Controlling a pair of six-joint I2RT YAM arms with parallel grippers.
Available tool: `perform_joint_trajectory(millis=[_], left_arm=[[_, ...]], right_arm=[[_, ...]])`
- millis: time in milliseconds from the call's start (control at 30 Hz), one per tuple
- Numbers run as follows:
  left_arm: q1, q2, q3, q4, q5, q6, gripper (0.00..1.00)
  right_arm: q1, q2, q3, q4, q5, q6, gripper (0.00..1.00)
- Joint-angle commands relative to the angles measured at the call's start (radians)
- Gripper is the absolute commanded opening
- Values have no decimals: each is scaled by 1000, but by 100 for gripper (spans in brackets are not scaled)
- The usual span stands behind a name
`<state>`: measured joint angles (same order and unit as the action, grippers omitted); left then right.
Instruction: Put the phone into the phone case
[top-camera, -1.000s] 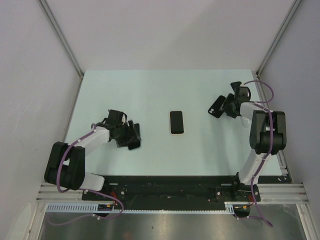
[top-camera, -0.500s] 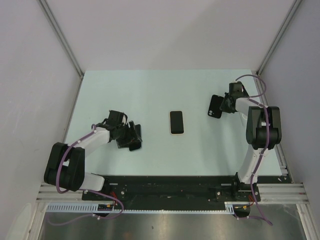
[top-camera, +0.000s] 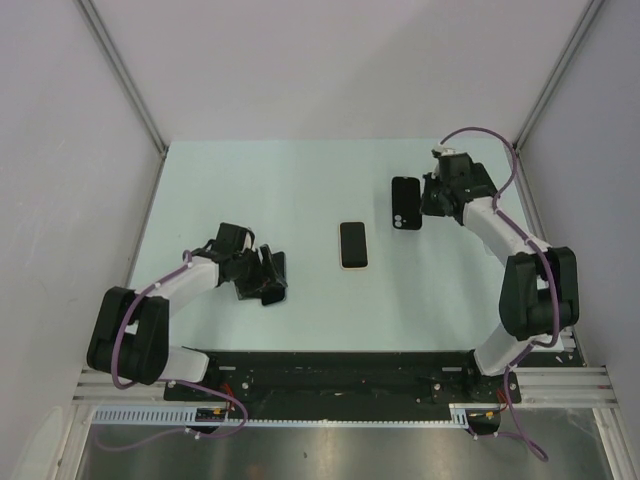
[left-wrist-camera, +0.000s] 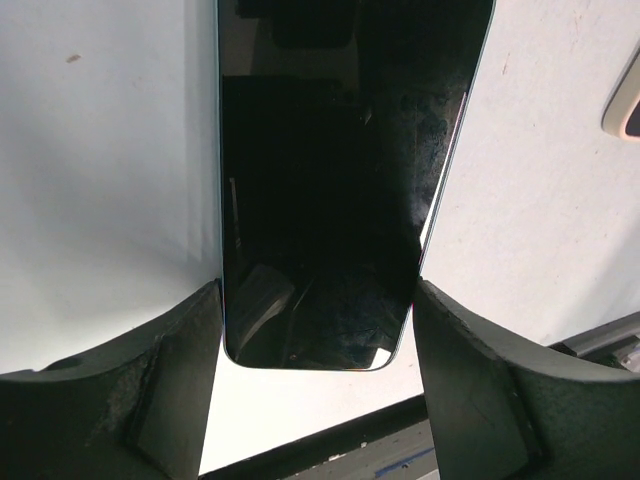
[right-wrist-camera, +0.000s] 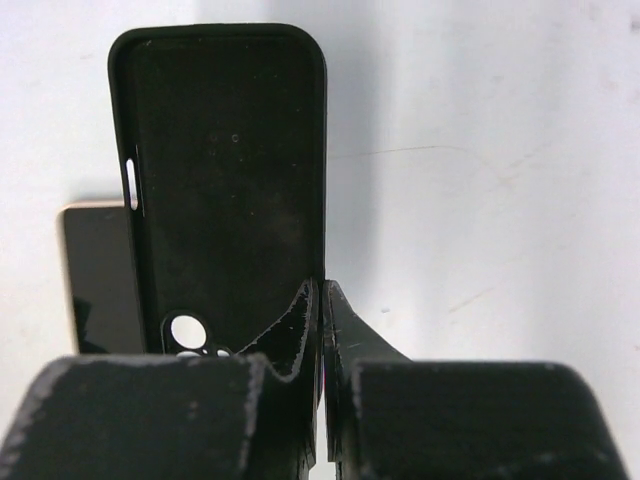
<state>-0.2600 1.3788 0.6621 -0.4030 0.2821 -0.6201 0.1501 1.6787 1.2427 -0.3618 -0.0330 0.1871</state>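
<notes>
- The left gripper (top-camera: 262, 276) grasps the phone (left-wrist-camera: 325, 190) by its two long edges; the jaws stand wide, because the phone fills the gap.
- In the left wrist view, the near end of the phone sits between the two fingers (left-wrist-camera: 165, 395), and each edge touches the inner face of one finger. The dark screen faces the camera, and most of the phone reaches out beyond the fingertips.
- The right gripper (right-wrist-camera: 322, 300) is clenched on the phone case (right-wrist-camera: 225, 170). The thin right wall of the case is pinched between the fingers (right-wrist-camera: 283, 338), one inside the case and one outside.
- The open, hollow side of the case faces the right wrist camera, with the round camera hole at the end near the fingers.
- From above, the case is at the far right part of the table (top-camera: 280, 180), and the held phone at the near left, well apart from it.
- A second phone with a pale rim (top-camera: 353, 244) lies flat on the table between the two grippers.
- I cannot tell if the case touches the table.
</notes>
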Motion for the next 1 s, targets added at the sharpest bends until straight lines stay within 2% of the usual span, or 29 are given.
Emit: perform_joint_trajectory(millis=[0, 67, 133, 267, 433, 533, 700, 967], left_arm=[[-10, -30, -36, -22, 64, 3, 62], [-10, -53, -42, -22, 77, -1, 62], [-10, -69, -51, -22, 91, -9, 62], [-10, -115, -68, -26, 98, -13, 62], [-10, -144, -76, -22, 124, -27, 62], [-10, -158, -78, -23, 126, -32, 62], [-8, -181, -111, 3, 146, -59, 61], [-8, -175, -163, 87, 224, -90, 61]], right_arm=[[110, -99, -66, -22, -44, 55, 0], [164, -157, -112, 10, -13, 104, 0], [270, -210, -173, 23, 88, 188, 0], [449, -267, -262, 41, 188, 328, 0], [673, -225, -302, 64, 287, 458, 0], [750, -163, -302, 75, 329, 537, 0], [815, -91, -302, 104, 360, 609, 0], [844, -43, -299, 118, 392, 673, 0]])
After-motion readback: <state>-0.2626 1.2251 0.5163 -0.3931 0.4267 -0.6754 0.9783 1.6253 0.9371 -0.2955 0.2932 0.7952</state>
